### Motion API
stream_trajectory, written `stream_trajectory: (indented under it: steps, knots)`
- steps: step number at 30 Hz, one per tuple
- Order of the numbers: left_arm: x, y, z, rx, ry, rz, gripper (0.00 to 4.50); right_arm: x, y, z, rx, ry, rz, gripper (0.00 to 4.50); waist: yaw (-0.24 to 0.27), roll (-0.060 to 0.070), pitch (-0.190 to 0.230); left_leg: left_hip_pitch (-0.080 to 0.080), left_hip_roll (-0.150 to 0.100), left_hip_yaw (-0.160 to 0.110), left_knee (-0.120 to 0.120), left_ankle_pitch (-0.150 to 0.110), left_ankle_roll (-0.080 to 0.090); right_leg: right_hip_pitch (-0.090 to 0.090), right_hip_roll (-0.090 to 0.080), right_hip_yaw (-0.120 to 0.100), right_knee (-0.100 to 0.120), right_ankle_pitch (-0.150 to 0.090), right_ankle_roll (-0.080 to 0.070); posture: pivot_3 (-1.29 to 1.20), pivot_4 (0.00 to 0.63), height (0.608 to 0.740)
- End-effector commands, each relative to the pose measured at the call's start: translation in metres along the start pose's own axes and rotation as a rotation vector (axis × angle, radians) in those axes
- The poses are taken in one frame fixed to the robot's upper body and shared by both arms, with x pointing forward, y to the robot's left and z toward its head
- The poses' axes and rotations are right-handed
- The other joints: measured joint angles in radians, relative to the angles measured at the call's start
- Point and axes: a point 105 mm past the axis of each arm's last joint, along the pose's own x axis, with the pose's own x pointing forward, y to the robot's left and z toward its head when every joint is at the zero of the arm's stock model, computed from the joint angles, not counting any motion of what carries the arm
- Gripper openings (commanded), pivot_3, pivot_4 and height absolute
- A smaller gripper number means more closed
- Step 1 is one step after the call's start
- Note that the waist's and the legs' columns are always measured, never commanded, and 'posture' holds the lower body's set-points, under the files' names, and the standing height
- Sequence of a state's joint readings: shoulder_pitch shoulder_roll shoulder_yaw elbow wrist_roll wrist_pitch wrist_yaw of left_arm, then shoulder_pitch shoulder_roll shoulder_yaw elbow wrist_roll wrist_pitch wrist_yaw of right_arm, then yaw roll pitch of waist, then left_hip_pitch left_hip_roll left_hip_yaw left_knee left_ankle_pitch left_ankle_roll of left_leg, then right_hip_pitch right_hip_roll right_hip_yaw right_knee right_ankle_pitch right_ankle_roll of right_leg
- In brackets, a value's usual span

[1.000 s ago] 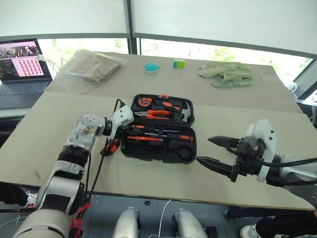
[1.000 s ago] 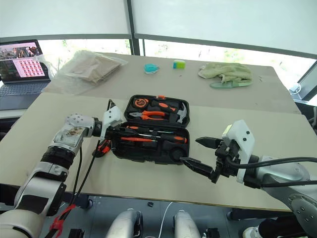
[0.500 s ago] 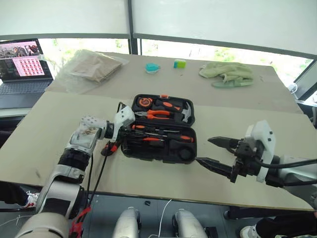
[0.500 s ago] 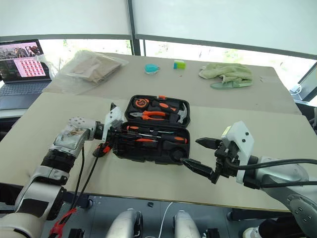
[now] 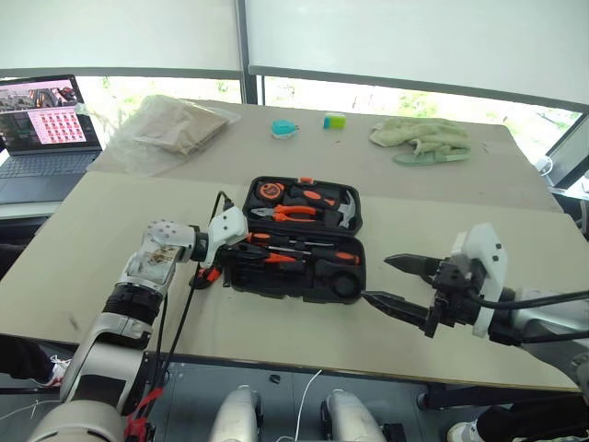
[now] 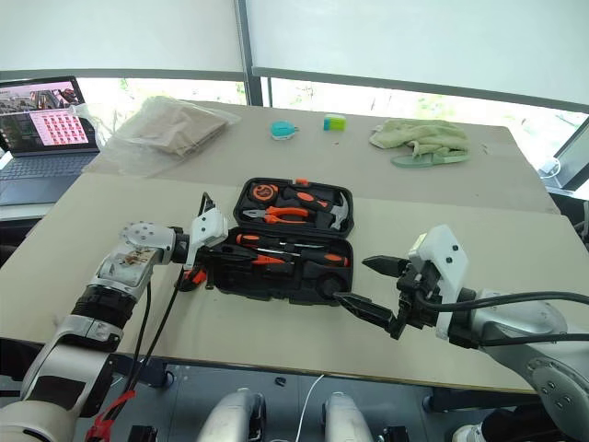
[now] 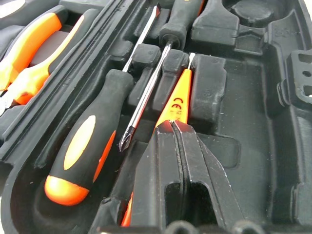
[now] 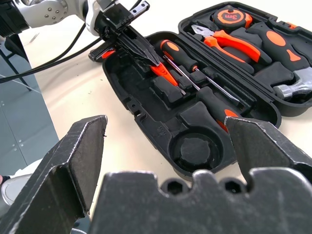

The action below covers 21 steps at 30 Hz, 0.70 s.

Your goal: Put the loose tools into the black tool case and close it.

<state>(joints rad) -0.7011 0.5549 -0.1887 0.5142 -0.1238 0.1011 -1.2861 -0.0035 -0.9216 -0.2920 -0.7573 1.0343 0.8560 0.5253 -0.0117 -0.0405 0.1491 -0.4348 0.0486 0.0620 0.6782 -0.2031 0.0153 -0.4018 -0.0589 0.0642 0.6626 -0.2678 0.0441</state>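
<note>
Two screwdrivers (image 7: 92,141) lie seated in the open black tool case (image 5: 304,281). Left gripper (image 7: 178,129) pinches the slim all-orange screwdriver (image 7: 175,100) over its slot; right gripper (image 5: 398,279) hangs spread. Lid not yet closed.

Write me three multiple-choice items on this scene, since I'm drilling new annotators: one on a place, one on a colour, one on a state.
1. Where is the left hand?
A. over the laptop
B. inside the open black tool case
C. beside the green cloth

2. What colour is the tool that the left hand grips?
A. blue
B. grey
C. orange

3. How does the right hand stand?
A. open, holding nothing
B. shut on the hammer
C. shut on the case lid

Key: 1 B, its fingers reach into the case's lower tray. 2 C, the slim orange screwdriver sits between its closed fingers. 3 A, its fingers are spread apart beside the case.
</note>
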Motion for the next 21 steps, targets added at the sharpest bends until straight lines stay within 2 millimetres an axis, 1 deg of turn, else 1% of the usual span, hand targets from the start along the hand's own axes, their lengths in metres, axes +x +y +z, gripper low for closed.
stream_trajectory:
  steps: [1,2,4,5,6,7,8,9,10,11,12,13,14,15,16,17,18,20,21]
  knots:
    - [-0.024,0.007,0.022,-0.039,-0.075,0.044,0.05,-0.002,0.003,0.008,-0.085,-0.015,0.011,4.50,0.000,0.000,0.000,0.000,0.000,0.000,0.000,0.000,0.000,0.000,0.000,0.000,0.000,0.000,0.000,0.00,0.150,0.740]
    - [-0.033,0.006,0.028,-0.043,-0.087,0.046,0.05,-0.002,0.003,0.008,-0.097,-0.012,0.015,4.50,-0.001,-0.001,0.001,-0.002,0.000,0.000,0.000,0.000,0.000,-0.002,0.000,0.000,0.000,0.000,0.000,0.00,0.150,0.740]
    - [-0.058,0.001,0.036,-0.087,-0.085,0.049,0.56,-0.004,0.002,0.011,-0.129,-0.008,0.027,4.50,-0.005,-0.001,0.001,-0.004,0.001,0.000,0.000,0.000,0.000,-0.004,0.001,0.000,0.000,0.000,0.000,0.00,0.150,0.740]
    - [-0.074,-0.001,0.036,-0.109,-0.072,0.076,0.73,-0.005,0.000,0.014,-0.140,-0.014,0.037,4.50,-0.009,-0.001,0.001,-0.004,0.001,0.000,0.000,0.000,0.000,-0.004,0.001,0.000,0.000,0.000,0.000,0.00,0.150,0.740]
    - [-0.099,-0.002,0.028,-0.135,-0.036,0.140,1.14,-0.005,-0.003,0.019,-0.151,-0.025,0.052,4.50,-0.014,-0.001,0.001,-0.004,0.001,0.000,-0.001,0.000,0.000,-0.005,0.001,0.000,0.000,0.000,0.000,0.00,0.150,0.740]
    - [-0.115,-0.004,0.023,-0.150,-0.007,0.187,1.49,-0.006,-0.005,0.022,-0.157,-0.034,0.062,4.50,-0.025,0.000,0.001,-0.004,0.001,0.000,-0.001,0.000,0.000,-0.005,0.001,0.000,0.000,0.000,0.000,0.00,0.150,0.740]
    - [-0.138,-0.008,0.011,-0.183,0.035,0.262,1.90,-0.006,-0.005,0.025,-0.167,-0.036,0.095,4.50,-0.030,0.000,0.002,-0.003,0.002,0.000,-0.003,0.000,0.000,-0.005,0.001,0.001,0.000,0.000,0.000,0.00,0.150,0.740]
    - [-0.157,-0.012,0.002,-0.210,0.071,0.325,2.19,-0.005,-0.005,0.028,-0.177,-0.036,0.128,4.50,-0.034,0.000,0.002,-0.002,0.002,0.000,-0.004,0.000,0.000,-0.005,0.001,0.001,0.000,0.000,-0.001,0.00,0.150,0.740]
    - [-0.176,-0.017,-0.009,-0.240,0.109,0.395,2.65,-0.005,-0.004,0.029,-0.185,-0.035,0.166,4.50,-0.034,0.000,0.002,0.001,0.002,0.001,-0.006,0.000,0.000,-0.004,0.000,0.002,0.000,-0.001,-0.001,0.00,0.150,0.740]
    - [-0.189,-0.021,-0.016,-0.257,0.136,0.440,2.88,-0.006,-0.003,0.031,-0.190,-0.035,0.190,4.50,-0.030,0.000,0.002,0.002,0.002,0.001,-0.006,0.000,0.000,-0.003,-0.001,0.002,0.000,-0.001,-0.002,0.00,0.150,0.740]
    - [-0.199,-0.024,-0.021,-0.268,0.159,0.480,3.31,-0.005,-0.003,0.031,-0.194,-0.034,0.209,4.50,-0.030,0.000,0.003,0.004,0.002,0.001,-0.008,0.000,0.000,-0.002,-0.001,0.001,-0.001,-0.002,-0.002,0.00,0.150,0.740]
    - [-0.207,-0.028,-0.027,-0.282,0.180,0.514,3.57,-0.005,-0.004,0.032,-0.202,-0.034,0.222,4.50,-0.025,0.000,0.003,0.004,0.003,0.002,-0.009,0.000,0.000,-0.002,-0.002,0.002,-0.001,-0.002,-0.002,0.00,0.150,0.740]
    - [-0.220,-0.036,-0.036,-0.312,0.212,0.558,3.98,-0.004,-0.006,0.033,-0.207,-0.035,0.238,4.50,-0.018,-0.001,0.003,0.005,0.003,0.002,-0.009,0.000,-0.001,-0.002,-0.002,0.001,-0.001,-0.002,-0.003,0.00,0.150,0.740]
    - [-0.230,-0.043,-0.043,-0.333,0.236,0.588,4.29,-0.002,-0.007,0.034,-0.211,-0.036,0.253,4.50,-0.014,-0.001,0.003,0.004,0.003,0.002,-0.009,0.000,-0.001,-0.002,-0.003,0.000,-0.002,-0.002,-0.003,0.00,0.150,0.740]
    - [-0.235,-0.048,-0.046,-0.345,0.251,0.605,4.48,-0.001,-0.008,0.035,-0.213,-0.036,0.262,4.50,-0.010,-0.001,0.003,0.004,0.003,0.002,-0.009,0.000,-0.001,-0.003,-0.003,0.000,-0.003,-0.002,-0.003,0.00,0.150,0.740]
    - [-0.234,-0.052,-0.047,-0.350,0.260,0.606,4.48,0.000,-0.009,0.035,-0.214,-0.034,0.275,4.50,-0.006,-0.001,0.004,0.004,0.003,0.003,-0.009,0.000,-0.001,-0.004,-0.004,0.000,-0.003,-0.002,-0.004,0.00,0.150,0.740]
    - [-0.233,-0.054,-0.047,-0.350,0.263,0.602,4.48,0.001,-0.009,0.035,-0.215,-0.033,0.282,4.50,0.000,-0.001,0.004,0.004,0.003,0.003,-0.010,0.000,-0.001,-0.004,-0.005,-0.001,-0.005,-0.003,-0.004,0.00,0.150,0.740]
    - [-0.219,-0.056,-0.040,-0.356,0.255,0.568,4.48,0.003,-0.010,0.033,-0.218,-0.028,0.287,4.50,0.013,-0.001,0.004,0.005,0.003,0.003,-0.010,0.000,-0.002,-0.006,-0.012,-0.006,-0.005,-0.004,-0.006,0.00,0.150,0.740]
    - [-0.212,-0.056,-0.036,-0.357,0.250,0.553,4.48,0.003,-0.011,0.032,-0.220,-0.026,0.288,4.50,0.019,-0.001,0.004,0.005,0.002,0.004,-0.011,-0.001,-0.003,-0.006,-0.015,-0.008,-0.006,-0.006,-0.011,0.00,0.150,0.740]
